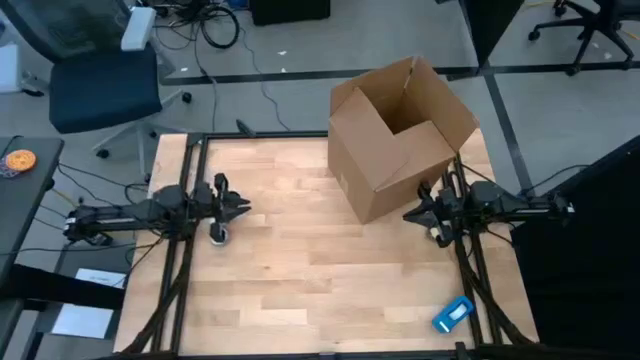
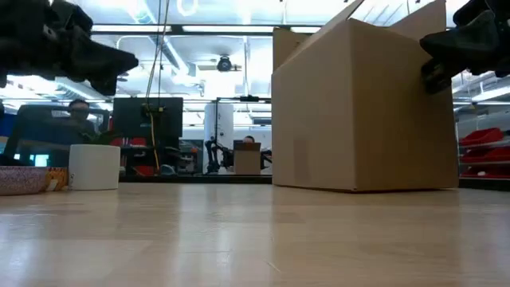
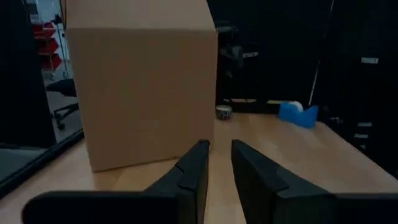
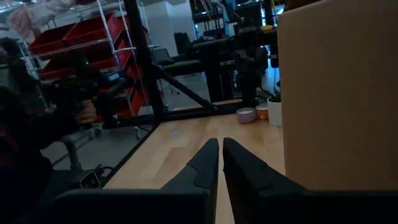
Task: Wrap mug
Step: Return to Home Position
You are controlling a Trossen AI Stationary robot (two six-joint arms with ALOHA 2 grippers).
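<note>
Table (image 1: 300,290): light wood planks, butcher-block pattern, matte, on a black tube frame. The floor around it is grey.

Cardboard box (image 1: 400,150): plain brown, square-edged, standing on the far right part of the table and turned at an angle to its edges. From above the top looks open, with flaps standing and the inside in shadow. The mug isn't visible in any view, so I can't tell whether it's in the box.

Left gripper (image 1: 240,208): hangs above the table's left side, well apart from the box. Its dark wedge-shaped fingers (image 3: 196,168) have a narrow gap between them and hold nothing.

Right gripper (image 1: 410,213): hangs just beside the box's near right face. Its fingers (image 4: 208,162) are pressed almost together with only a thin slit, also empty.

Blue plastic tape dispenser (image 1: 452,314): lies flat near the front right corner.

Smooth white cylindrical pot (image 2: 94,166): sits at the table's far edge in the low view.
</note>
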